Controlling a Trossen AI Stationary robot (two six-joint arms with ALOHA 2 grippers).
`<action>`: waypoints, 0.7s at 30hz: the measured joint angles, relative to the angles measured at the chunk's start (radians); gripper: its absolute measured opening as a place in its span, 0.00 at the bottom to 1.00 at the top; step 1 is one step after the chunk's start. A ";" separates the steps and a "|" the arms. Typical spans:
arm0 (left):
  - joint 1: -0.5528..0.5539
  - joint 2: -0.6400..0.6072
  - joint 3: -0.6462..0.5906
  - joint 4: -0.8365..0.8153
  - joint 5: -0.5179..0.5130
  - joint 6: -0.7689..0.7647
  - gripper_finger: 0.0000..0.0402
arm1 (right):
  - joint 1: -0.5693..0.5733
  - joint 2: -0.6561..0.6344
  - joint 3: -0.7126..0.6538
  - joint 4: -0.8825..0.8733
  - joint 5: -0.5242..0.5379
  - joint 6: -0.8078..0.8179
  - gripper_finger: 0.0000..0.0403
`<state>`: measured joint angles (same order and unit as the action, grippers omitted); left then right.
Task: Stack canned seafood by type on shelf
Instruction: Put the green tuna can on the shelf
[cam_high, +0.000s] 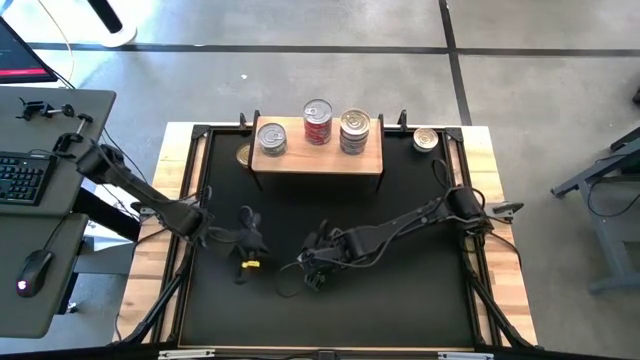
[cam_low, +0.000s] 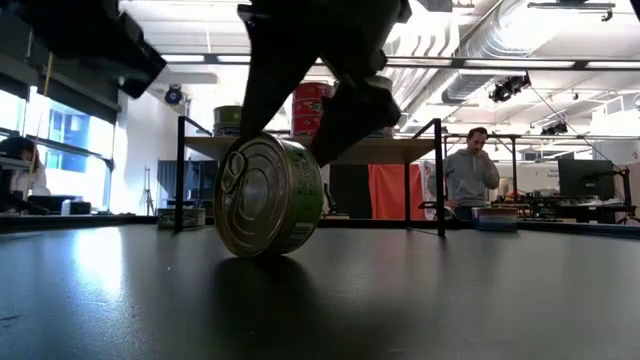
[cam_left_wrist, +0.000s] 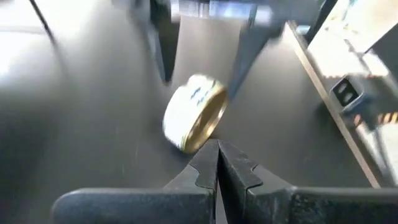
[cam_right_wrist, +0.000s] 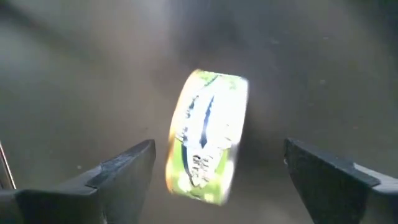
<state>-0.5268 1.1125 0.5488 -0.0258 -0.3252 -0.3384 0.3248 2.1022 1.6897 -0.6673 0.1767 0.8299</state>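
Observation:
A canned seafood tin with a green label stands on its rim on the black mat, lid facing the near edge. My right gripper hangs open over it, pointing down, one finger on either side and apart from its two flat faces. My left gripper is shut, a short way to the tin's left, and points at it without touching. The shelf at the far edge carries a silver-lidded tin, a red stack and another stack.
One loose tin lies on the mat right of the shelf, and another lies at the shelf's left end. Wooden table rails frame the mat. A desk with a keyboard stands on the left. A person stands beyond the table.

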 joint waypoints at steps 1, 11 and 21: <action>0.003 -0.017 0.000 0.009 0.000 0.007 0.00 | 0.000 0.005 0.000 0.008 -0.010 -0.002 0.86; 0.008 -0.263 0.034 -0.007 0.031 0.019 0.00 | 0.000 0.071 0.000 0.028 -0.009 0.005 0.67; -0.039 -0.508 0.095 0.147 0.077 0.050 0.00 | -0.055 0.016 0.113 0.060 0.022 -0.008 0.30</action>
<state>-0.5659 0.6048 0.6435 0.1208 -0.2478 -0.2880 0.2702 2.1185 1.8029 -0.6072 0.1982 0.8218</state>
